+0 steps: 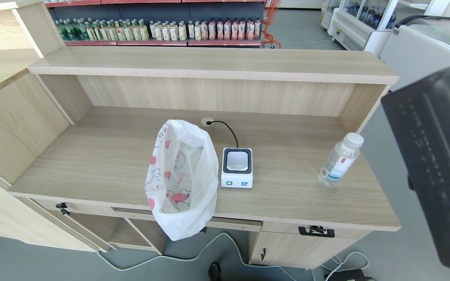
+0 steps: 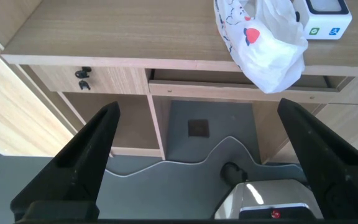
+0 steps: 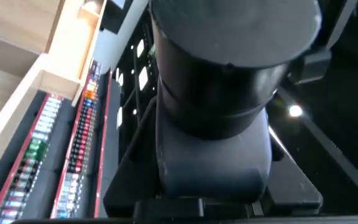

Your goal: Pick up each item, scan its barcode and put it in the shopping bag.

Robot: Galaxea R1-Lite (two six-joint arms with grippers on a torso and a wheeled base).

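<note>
While the water bottle [image 1: 340, 160] is standing upright near the right end of the counter [image 1: 104, 156], well apart from the scanner [image 1: 237, 167], the shopping bag [image 1: 182, 175] is sitting open just beside the scanner, sagging over the front edge. The left gripper [image 2: 199, 115] is hanging spread wide and empty, in front of the counter. The right arm [image 1: 436, 164] is looming at right; whether its gripper is open or closed cannot be told.
</note>
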